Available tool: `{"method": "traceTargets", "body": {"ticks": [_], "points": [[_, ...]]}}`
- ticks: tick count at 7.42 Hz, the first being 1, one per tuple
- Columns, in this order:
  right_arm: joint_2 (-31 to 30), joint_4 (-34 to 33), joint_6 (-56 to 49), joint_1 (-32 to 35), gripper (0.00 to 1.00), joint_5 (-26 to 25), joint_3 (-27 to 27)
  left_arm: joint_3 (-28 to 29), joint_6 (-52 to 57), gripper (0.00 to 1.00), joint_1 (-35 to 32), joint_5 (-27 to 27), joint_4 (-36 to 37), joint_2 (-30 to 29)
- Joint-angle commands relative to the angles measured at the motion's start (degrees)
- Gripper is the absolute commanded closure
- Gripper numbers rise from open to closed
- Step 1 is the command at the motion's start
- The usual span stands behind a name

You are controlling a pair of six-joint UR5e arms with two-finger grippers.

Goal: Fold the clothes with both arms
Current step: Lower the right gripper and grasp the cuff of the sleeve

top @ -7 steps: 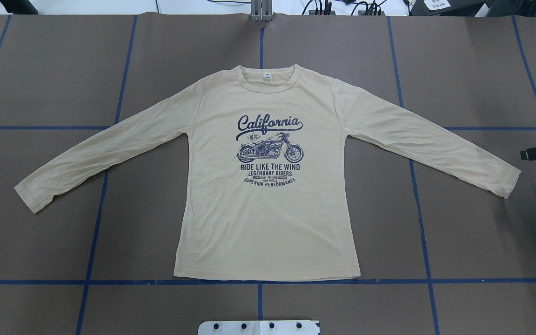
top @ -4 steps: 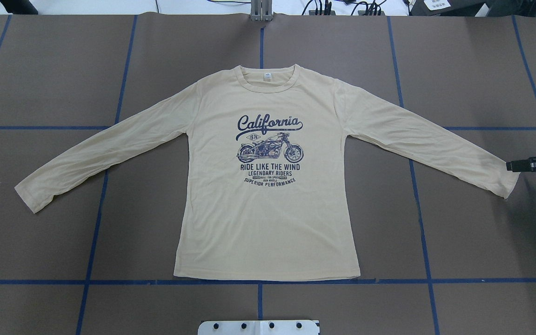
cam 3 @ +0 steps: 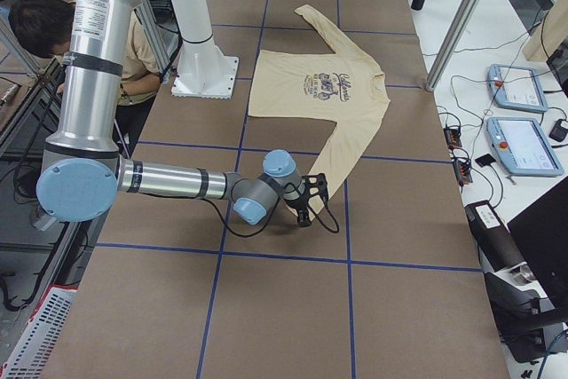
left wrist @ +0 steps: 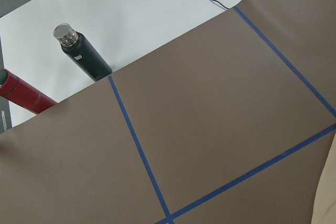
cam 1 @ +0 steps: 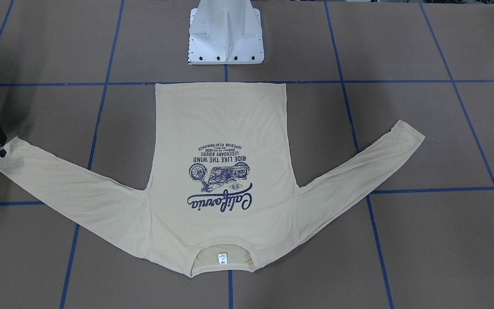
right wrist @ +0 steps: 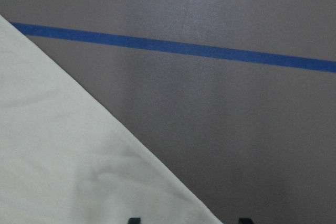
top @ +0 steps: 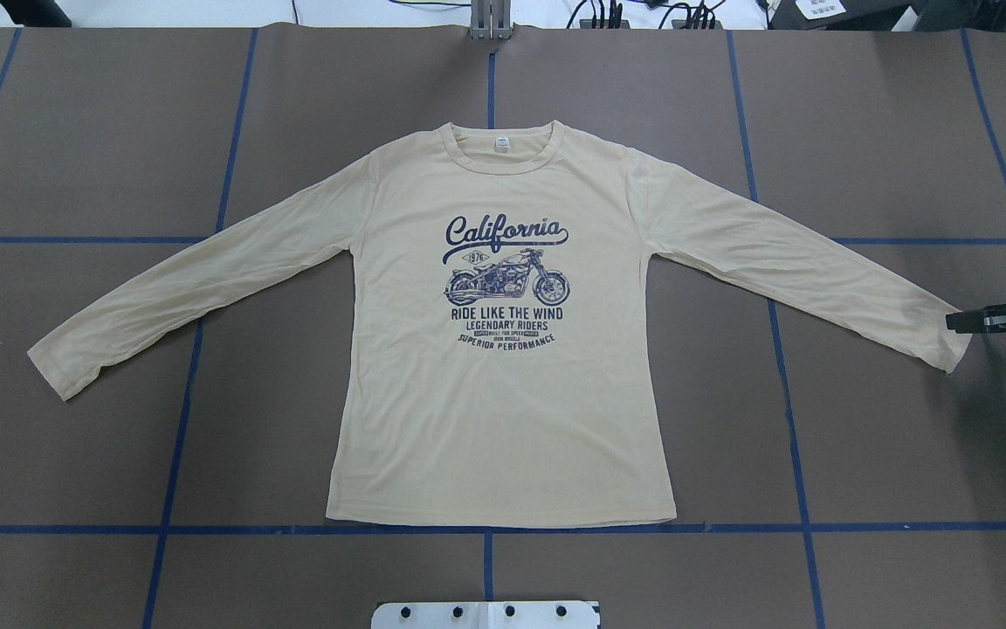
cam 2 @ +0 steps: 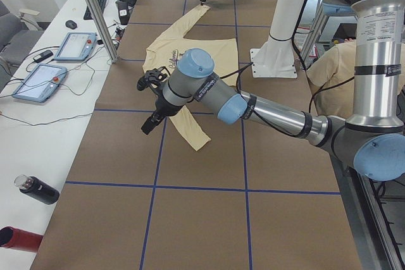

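Shirt (top: 503, 367): flat, print up, hem toward pedestal (cam 1: 225, 38), sleeves spread; right gripper (top: 955, 322), jaws apart, at the cuff (top: 947, 348) on pedestal's right; left gripper (cam 2: 147, 102), opening cannot be told; hazard: a shallow pinch may slip off thin fabric.

there is one t-shirt (top: 503, 419), with two long sleeves (top: 189, 288), one navy print (top: 507, 284) and one white neck label (top: 499, 144). there is one table (top: 75, 131) under brown paper. there are two robot arms: one left arm (cam 2: 272, 112), one right arm (cam 3: 177, 179). there are two black grippers: one left gripper (cam 2: 152, 118), one right gripper (top: 961, 321). there is one white pedestal (cam 1: 225, 34). there are two bottles: one dark bottle (left wrist: 84, 53), one red bottle (left wrist: 23, 94). there are two touch-screen pendants (cam 2: 76, 45), one keyboard (cam 2: 98, 1) and one mouse (cam 2: 71, 24). one person (cam 3: 44, 24) shows.
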Motion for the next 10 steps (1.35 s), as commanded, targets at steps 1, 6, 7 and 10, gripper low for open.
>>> {"method": "traceTargets", "body": {"ticks": [1,6,7,10], "points": [[0.4,0.0,0.0,-0.3,0.32,-0.2,-0.7,0.1,0.0,0.00,0.0,0.1,0.0,0.0],[0.6,0.0,0.0,-0.6,0.40,-1.0,-1.1,0.1,0.1,0.00,0.0,0.1,0.0,0.0],[0.7,0.0,0.0,-0.6,0.44,-1.0,-1.2,0.1,0.1,0.00,0.0,0.1,0.0,0.0],[0.6,0.0,0.0,-0.7,0.57,-1.0,-1.2,0.1,0.2,0.00,0.0,0.1,0.0,0.0]]}}
